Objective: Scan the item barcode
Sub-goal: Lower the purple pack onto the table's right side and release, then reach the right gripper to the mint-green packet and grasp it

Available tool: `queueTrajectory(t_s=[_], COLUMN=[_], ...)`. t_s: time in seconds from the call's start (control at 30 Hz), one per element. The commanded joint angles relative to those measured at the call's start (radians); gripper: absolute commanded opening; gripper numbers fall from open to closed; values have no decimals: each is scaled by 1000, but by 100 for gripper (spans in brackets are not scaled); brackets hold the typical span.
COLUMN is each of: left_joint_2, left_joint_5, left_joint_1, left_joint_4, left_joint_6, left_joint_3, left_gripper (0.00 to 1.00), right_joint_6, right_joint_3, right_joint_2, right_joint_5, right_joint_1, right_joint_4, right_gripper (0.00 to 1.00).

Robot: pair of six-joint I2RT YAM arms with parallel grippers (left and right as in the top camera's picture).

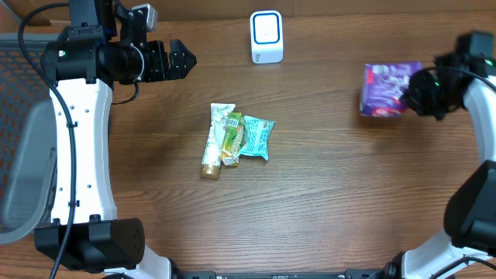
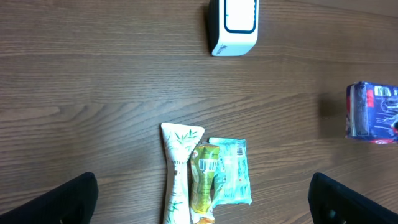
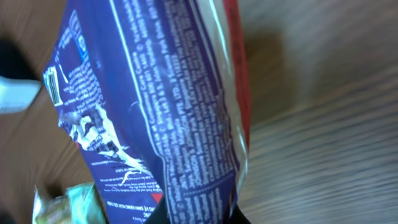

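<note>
Bag: purple, sitting out at the right side of the table, well apart from the scanner; the right gripper is pinching it by its right edge.
Right gripper: I am seeing it clamped tight on the bag. In its wrist view the printed purple film and a red seam are filling most of the frame, and the dark fingers are just showing at the bottom edge.
Bag height: I am not managing to tell whether it is hanging clear of the wood or resting on it.
Left gripper: hanging over the far left of the table with its jaws spread as wide as they go, gripping nothing. In its wrist view both fingers are sitting in the bottom corners, wide apart.
Scanner: white with a blue-ringed face, standing at the far edge near the middle, between the two grippers and touching neither.
Pile: a tube, a green bar and a teal packet are lying together mid-table, touching, with the bar lying between the other two.
Barcode: I am reading one face up on the bar in the left wrist view; on the bag I am not making one out for certain.
</note>
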Motion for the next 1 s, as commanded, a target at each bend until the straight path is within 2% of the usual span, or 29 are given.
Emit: queueTrajectory(t_s=[0.0, 0.2, 0.27, 0.3, 0.33, 0.37, 0.4, 0.43, 0.47, 0.77, 0.97], left_joint_2=[3, 3, 3, 3, 3, 3, 3, 3, 3, 3, 3], left_joint_5=[-2, -2, -2, -2, -2, -2, -2, -2, -2, -2, -2], left_joint_1=[-6, -6, -6, -6, -6, -6, -6, -6, -6, -6, -6], left_joint_4=[2, 2, 1, 2, 2, 2, 2, 1, 2, 1, 2], left_joint_6=[-6, -6, -6, -6, -6, -6, -6, -6, -6, -6, -6], left_joint_3=[0, 0, 0, 0, 0, 0, 0, 0, 0, 0, 0], left_gripper=[100, 100, 99, 100, 100, 99, 99, 100, 100, 100, 100], right_joint_6=[71, 34, 0, -16, -25, -36, -40, -40, -40, -114, -113], right_joint_3=[-118, -219, -219, -219, -219, -219, -218, -212, -203, 118, 159], right_joint_2=[-15, -15, -15, -15, -15, -15, -15, -15, -15, -16, -13], right_joint_5=[-31, -24, -24, -24, -24, -25, -25, -29, -36, -111, -188], right_joint_1=[-85, -185, -198, -203, -204, -204, -204, -203, -200, -108, 66], right_joint_4=[79, 157, 153, 151, 149, 146, 142, 134, 121, -187, -179], right_gripper=[4, 11, 15, 20, 39, 66, 83, 94, 100, 100, 100])
